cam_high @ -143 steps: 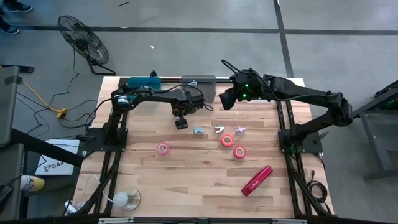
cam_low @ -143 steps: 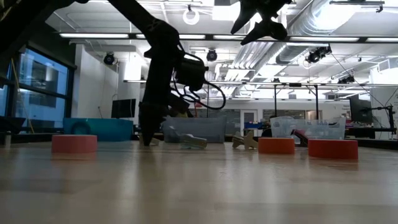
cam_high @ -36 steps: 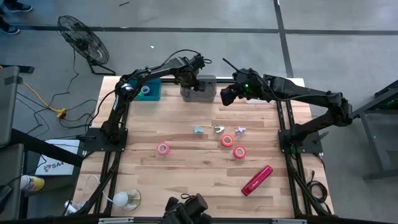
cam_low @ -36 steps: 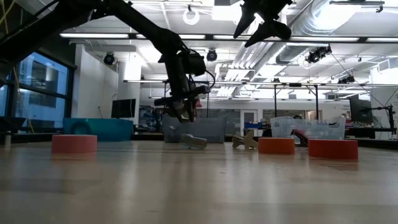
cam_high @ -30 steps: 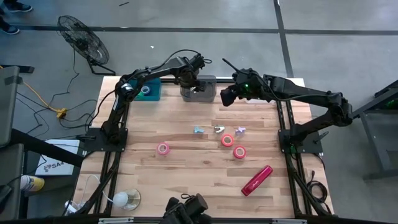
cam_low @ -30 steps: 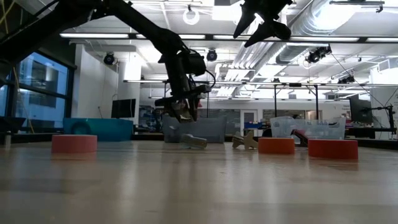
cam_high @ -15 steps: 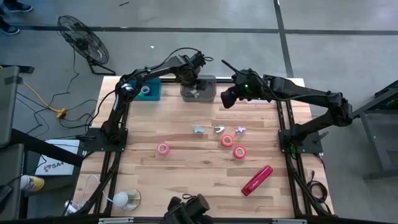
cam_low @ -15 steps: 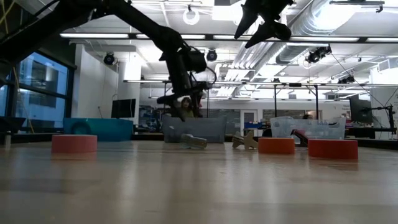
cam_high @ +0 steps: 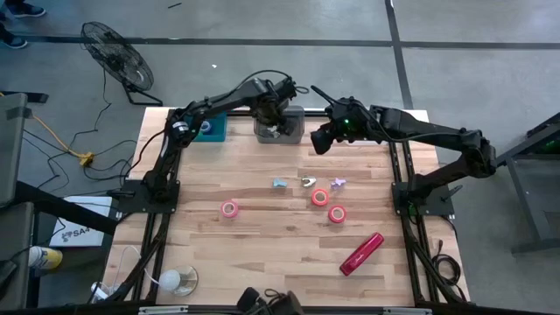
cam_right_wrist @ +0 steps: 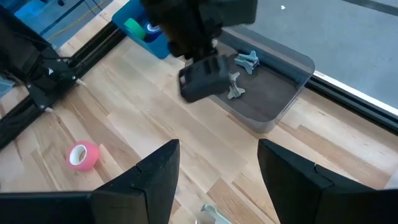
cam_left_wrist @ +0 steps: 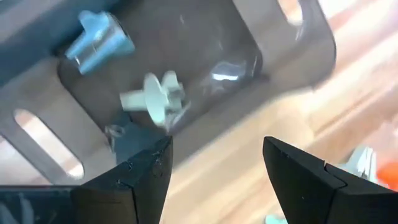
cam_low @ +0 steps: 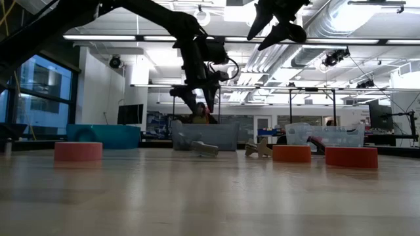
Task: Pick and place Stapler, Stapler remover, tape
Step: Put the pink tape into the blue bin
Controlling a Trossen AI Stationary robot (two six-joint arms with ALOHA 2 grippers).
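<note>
We see the left claw (cam_high: 278,118) hanging over the grey tray (cam_high: 298,112) at the far edge of the worktop (cam_high: 262,254), its fingers (cam_left_wrist: 130,180) spread apart and holding nothing. Through the left wrist view, two staple removers lie inside that tray: a pale green one (cam_left_wrist: 158,99) and a light blue one (cam_left_wrist: 99,37), apart from each other. The right claw (cam_high: 320,138) hovers just beside the tray, raised above the worktop, its fingers (cam_right_wrist: 292,180) likewise released and empty.

The stapler (cam_high: 361,254), long and bright red, lies at a slant on the near right part of the worktop, well apart from both claws. Two pink tape rolls (cam_high: 320,197) (cam_high: 337,213) sit close together near the middle, and a third pink roll (cam_high: 229,209) lies alone further to the left. Three more staple removers (cam_high: 280,183) (cam_high: 308,182) (cam_high: 339,183) rest in a loose row between the tray and the rolls. A teal bin (cam_high: 211,128) stands to the left of the grey tray, with a tape roll (cam_right_wrist: 134,26) inside it.
</note>
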